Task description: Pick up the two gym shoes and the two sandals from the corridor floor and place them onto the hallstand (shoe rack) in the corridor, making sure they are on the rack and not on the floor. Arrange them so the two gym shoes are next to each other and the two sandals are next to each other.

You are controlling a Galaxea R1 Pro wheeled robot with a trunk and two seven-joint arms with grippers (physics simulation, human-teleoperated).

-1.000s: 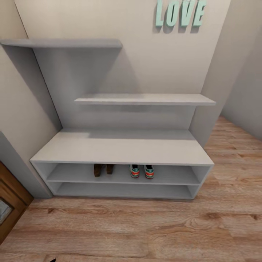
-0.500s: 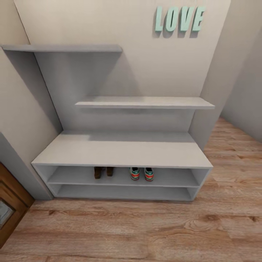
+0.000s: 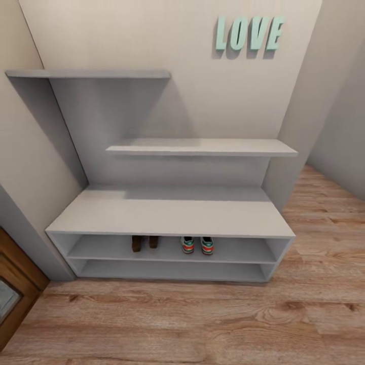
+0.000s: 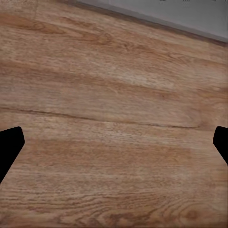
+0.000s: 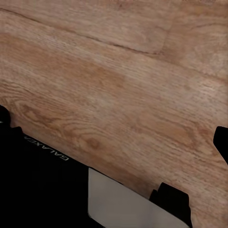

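From my head camera I see the wide low light-grey hallstand (image 3: 170, 215); on its upper shelf slot the two dark brown sandals (image 3: 144, 242) sit side by side, just beside the off-white, green-striped gym shoes (image 3: 197, 245); my left gripper (image 4: 114, 145) hangs spread wide over light wood-plank corridor floor (image 4: 114, 95); my right gripper (image 5: 114, 142) I cannot judge, one fingertip showing above my black base (image 5: 38, 185).

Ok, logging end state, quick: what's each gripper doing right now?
Left gripper: open, empty, over bare wood floor.
Right gripper: cannot tell open or shut; nothing visibly held.
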